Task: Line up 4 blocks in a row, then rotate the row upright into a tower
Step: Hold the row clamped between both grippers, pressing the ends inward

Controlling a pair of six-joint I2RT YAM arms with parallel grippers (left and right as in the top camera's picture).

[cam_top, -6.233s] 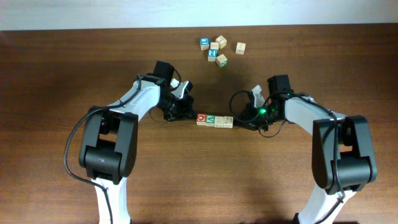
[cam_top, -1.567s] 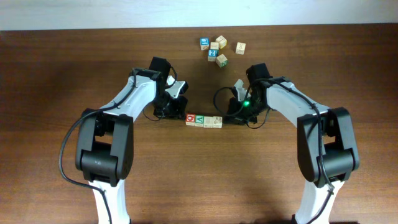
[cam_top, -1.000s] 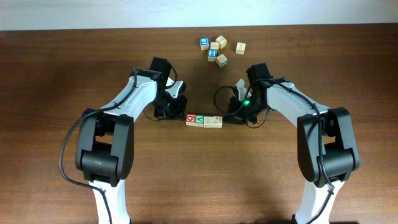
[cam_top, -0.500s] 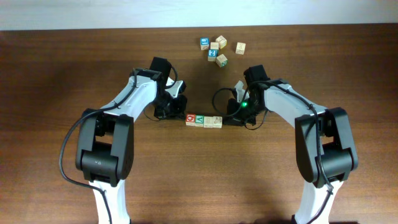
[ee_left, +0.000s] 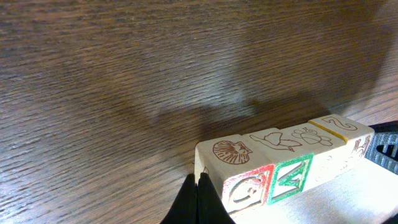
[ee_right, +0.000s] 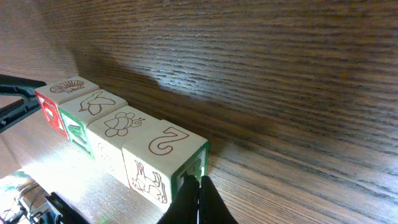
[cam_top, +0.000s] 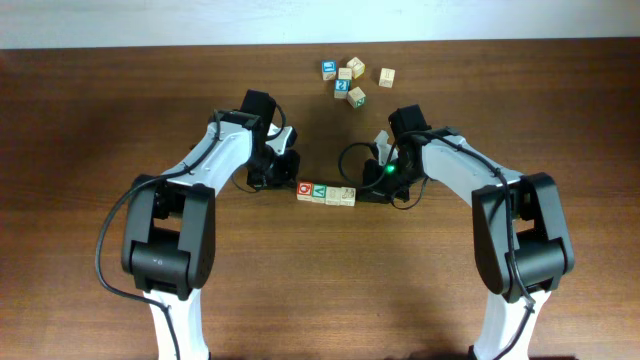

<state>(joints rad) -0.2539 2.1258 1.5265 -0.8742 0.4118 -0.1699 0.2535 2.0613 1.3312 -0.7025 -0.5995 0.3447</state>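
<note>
**Hands shut and empty, set at either end of the block row**

Left hand [ee_left: 198, 200] is seen fully closed, with nothing held between its fingertips. Its tip is set low against the end face of the shell-topped block [ee_left: 231, 163]. The right hand [ee_right: 198, 198] is likewise closed on nothing and is placed at the opposite end, against the block marked 2 [ee_right: 163, 157].

The four blocks [cam_top: 326, 193] lie in one straight line on the tabletop [cam_top: 100, 120], touching face to face, between the two arms and well apart from the loose cubes [cam_top: 350, 78] at the far edge.

The row is judged to be held only by end pressure. If one tip is pushed harder or off-centre, the line could buckle and a middle block could be squeezed out sideways. Both tips sit near a lower corner, so a slip past the end face is also likely, and the row would then be left split or skewed.

The blocks are of pale wood. Brown line drawings and a numeral are printed on top, and a red ring and a green letter are framed on the side faces.
</note>
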